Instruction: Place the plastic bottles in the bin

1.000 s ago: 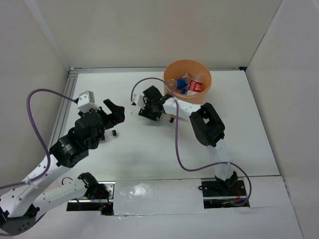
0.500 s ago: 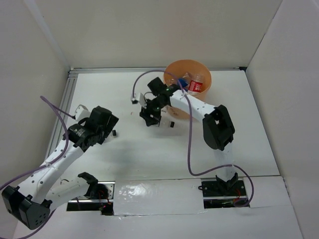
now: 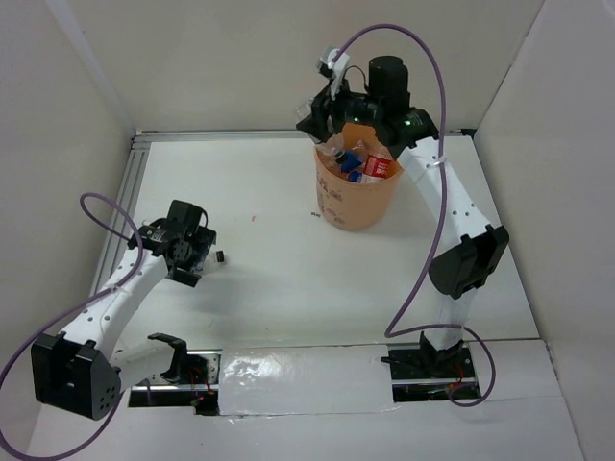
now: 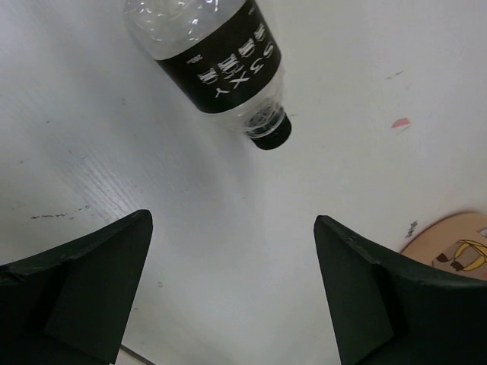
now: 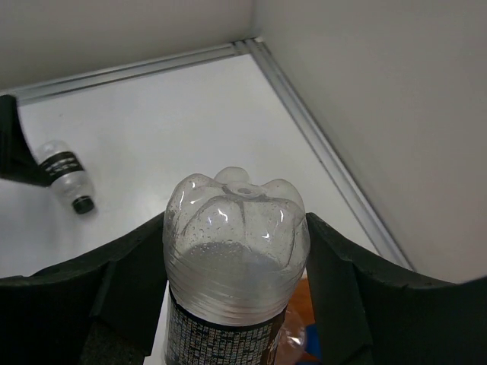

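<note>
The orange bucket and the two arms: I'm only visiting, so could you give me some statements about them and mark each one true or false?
1. The right gripper grips a clear bottle, its base toward the wrist camera. True.
2. The bin is empty. False: bottles lie in it, one of them a red-labelled bottle.
3. The left gripper is shut on a bottle. False: it is open, and the lying bottle rests on the table beyond its fingers, untouched.
4. The lying bottle has a black cap. True.
</note>
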Robot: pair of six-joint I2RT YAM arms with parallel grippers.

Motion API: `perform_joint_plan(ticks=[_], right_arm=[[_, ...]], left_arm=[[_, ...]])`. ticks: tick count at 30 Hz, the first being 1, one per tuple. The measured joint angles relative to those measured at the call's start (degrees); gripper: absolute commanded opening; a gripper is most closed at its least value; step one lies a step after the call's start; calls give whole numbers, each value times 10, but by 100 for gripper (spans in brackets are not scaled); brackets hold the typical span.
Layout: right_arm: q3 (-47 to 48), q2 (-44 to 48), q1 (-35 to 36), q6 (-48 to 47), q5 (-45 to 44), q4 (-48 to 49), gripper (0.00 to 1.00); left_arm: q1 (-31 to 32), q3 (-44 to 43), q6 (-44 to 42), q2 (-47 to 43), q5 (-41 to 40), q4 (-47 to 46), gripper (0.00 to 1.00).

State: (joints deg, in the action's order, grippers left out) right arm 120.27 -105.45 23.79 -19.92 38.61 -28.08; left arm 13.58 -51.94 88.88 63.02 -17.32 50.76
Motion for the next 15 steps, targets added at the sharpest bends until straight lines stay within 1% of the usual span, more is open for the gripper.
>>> perform_joint_plan(ticks=[2, 3, 4, 5, 6, 7, 11, 15], right_arm=[[0, -2, -26, 4, -9, 15, 45], [-3, -2, -40, 3, -9, 19, 51], [-8, -4, -61, -4, -9, 22, 72], [-12, -6, -73, -9, -8, 22, 83], [-16, -9, -87, -17, -6, 20, 97], [-20, -14, -101, -24, -5, 17, 100], [-52, -21, -126, -39, 21, 15, 100], [-134, 8, -145, -42, 67, 14, 100]], left_arm=[[-4, 13, -1, 3, 7, -3, 100], [-5, 18, -1, 6, 7, -7, 100], [-6, 23, -2, 11, 8, -11, 100], [-8, 25, -2, 16, 8, -14, 100], [-9, 26, -3, 24, 8, -16, 100], [-12, 26, -4, 37, 7, -23, 100], [-16, 30, -6, 69, 1, -40, 100], [-17, 30, -6, 100, -19, -57, 100]])
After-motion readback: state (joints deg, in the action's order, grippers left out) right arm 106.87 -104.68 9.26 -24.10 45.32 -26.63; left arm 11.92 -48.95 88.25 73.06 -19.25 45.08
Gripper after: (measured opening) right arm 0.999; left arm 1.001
